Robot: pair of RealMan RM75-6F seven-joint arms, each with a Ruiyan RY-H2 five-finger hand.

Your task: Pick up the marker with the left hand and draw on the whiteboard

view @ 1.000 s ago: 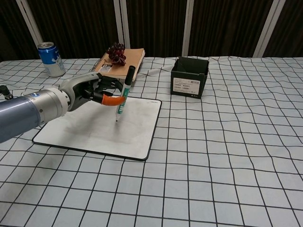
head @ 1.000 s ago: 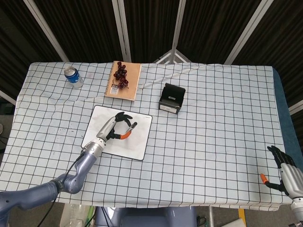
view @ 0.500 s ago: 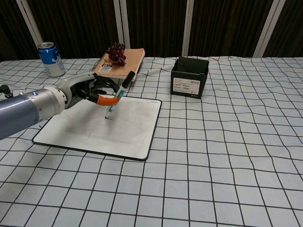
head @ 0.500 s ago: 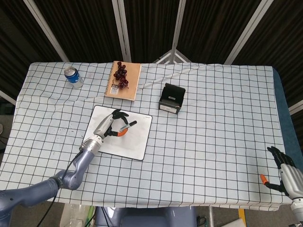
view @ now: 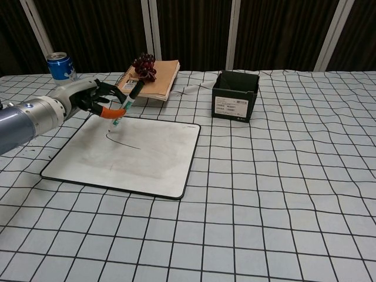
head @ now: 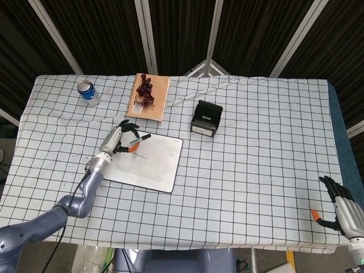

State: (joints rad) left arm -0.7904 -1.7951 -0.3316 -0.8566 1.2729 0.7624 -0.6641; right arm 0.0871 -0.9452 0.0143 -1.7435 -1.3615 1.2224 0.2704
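Observation:
My left hand [head: 116,138] [view: 88,98] grips a green-banded marker [head: 137,139] [view: 124,106] over the far left part of the whiteboard [head: 153,168] [view: 150,161]. The marker leans with its cap end up and to the right, and its tip is at the board near the newest end of a thin dark curved line [view: 122,141] [head: 145,157]. My right hand [head: 343,210] hangs off the table's near right corner, fingers apart and holding nothing; the chest view does not show it.
A blue soda can [head: 87,92] [view: 60,67] stands at the far left. A brown notebook [head: 154,101] [view: 161,78] with dark grapes [head: 144,91] [view: 143,64] lies just beyond the whiteboard. A black box [head: 206,118] [view: 235,95] sits right of the board.
My left hand has moved left and away across the whiteboard with the marker, leaving a dark curved line behind it. The marker tilts more than before. The right hand has stayed still.

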